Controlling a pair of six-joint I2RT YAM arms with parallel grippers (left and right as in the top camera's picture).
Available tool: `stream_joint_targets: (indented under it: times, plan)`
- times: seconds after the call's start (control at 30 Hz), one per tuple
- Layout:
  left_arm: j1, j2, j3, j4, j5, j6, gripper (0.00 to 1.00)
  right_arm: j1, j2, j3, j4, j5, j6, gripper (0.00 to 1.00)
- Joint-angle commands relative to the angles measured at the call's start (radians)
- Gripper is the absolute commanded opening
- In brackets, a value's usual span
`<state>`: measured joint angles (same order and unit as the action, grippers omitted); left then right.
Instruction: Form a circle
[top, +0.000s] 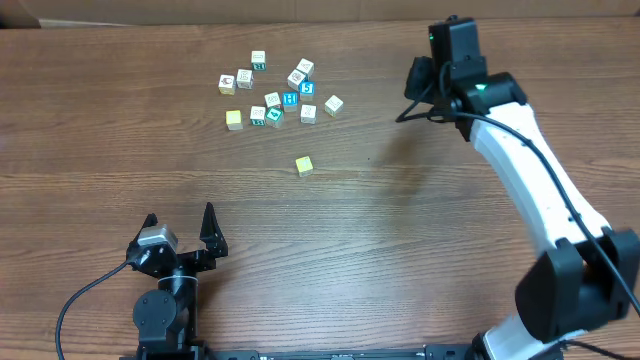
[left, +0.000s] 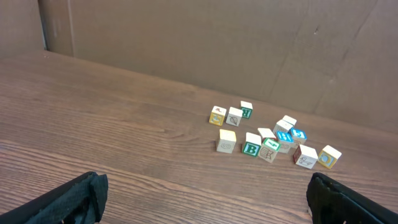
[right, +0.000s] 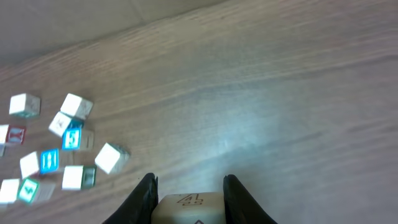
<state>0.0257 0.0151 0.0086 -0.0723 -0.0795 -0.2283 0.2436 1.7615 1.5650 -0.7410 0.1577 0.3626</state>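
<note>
The right arm (top: 520, 170) has a long white shell set between black joint housings, and small green lights (top: 433, 37) glow on the black housings at 1 o'clock in the overhead view. A thin black cable (top: 560, 185) runs along the white link. The left arm (top: 165, 300) is black apart from a silver-grey block (top: 155, 238) behind the left gripper (top: 180, 215), whose fingers (left: 74, 199) are matte black tapered prongs. A second black cable (top: 85, 295) loops off at 7 o'clock. The right gripper (right: 189, 198) has smooth black fingers (right: 144, 199).
</note>
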Motion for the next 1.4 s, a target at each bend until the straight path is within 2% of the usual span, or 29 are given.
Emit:
stream_joint_targets:
  times: [0.0,0.37,0.53,0.77,1.03,1.37]
  plan:
    - [-0.005,-0.010,-0.003,0.001,0.002,0.023,0.99,0.002,-0.014,0.002,-0.060,-0.008,-0.003,0.24]
    - [-0.005,-0.010,-0.003,0.001,0.002,0.023,1.00,0.006,-0.011,0.001,-0.242,-0.210,-0.003,0.24]
    - [-0.005,-0.010,-0.003,0.001,0.002,0.023,0.99,0.008,-0.008,-0.002,-0.321,-0.220,-0.005,0.24]
    - [-0.005,-0.010,-0.003,0.001,0.002,0.023,0.99,0.062,0.016,-0.011,-0.410,-0.235,-0.110,0.24]
    - [-0.005,-0.010,-0.003,0.001,0.002,0.023,1.00,0.137,0.020,-0.119,-0.373,-0.233,-0.110,0.24]
    - [-0.005,-0.010,-0.003,0.001,0.002,0.023,0.99,0.154,0.021,-0.294,-0.183,-0.227,-0.129,0.22]
